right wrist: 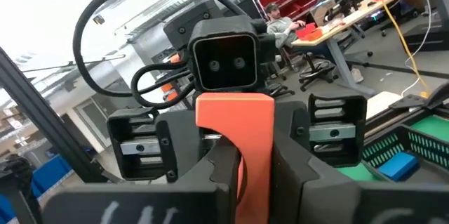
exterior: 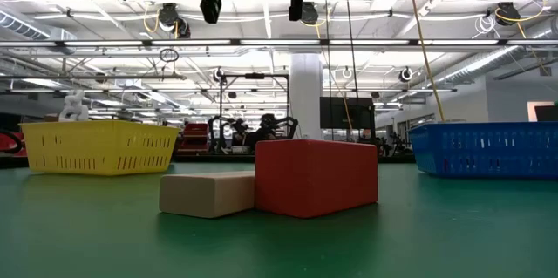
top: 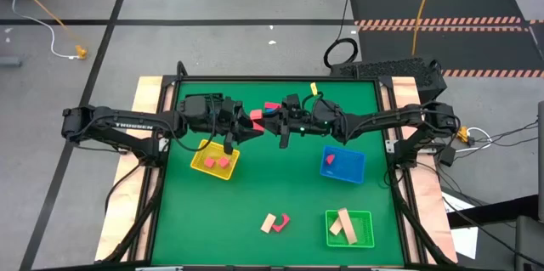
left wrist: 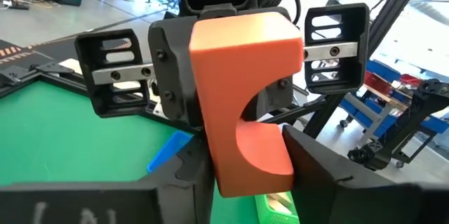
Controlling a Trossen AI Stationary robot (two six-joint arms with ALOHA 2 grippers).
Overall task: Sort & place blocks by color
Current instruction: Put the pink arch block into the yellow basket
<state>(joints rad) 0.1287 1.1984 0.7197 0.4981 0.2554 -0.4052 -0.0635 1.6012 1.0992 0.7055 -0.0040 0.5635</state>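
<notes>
Red block (left wrist: 242,97), arch-cut, sits pinched between both grippers at upper centre of the overhead frame: left gripper (top: 252,121) and right gripper (top: 285,120) each clamp it. Outward lie the yellow tray (top: 214,162) lower left and blue tray (top: 342,163) lower right.

Both arms are dark, near-black, built of jointed segments. The left arm (top: 119,125) carries white lettering along its link. The right arm (top: 387,121) shows a small green light near the wrist. Each pincer has slotted black finger carriages on a silver rail, fixed with small screws, and a boxy twin-lens camera housing with looping black cables.
</notes>
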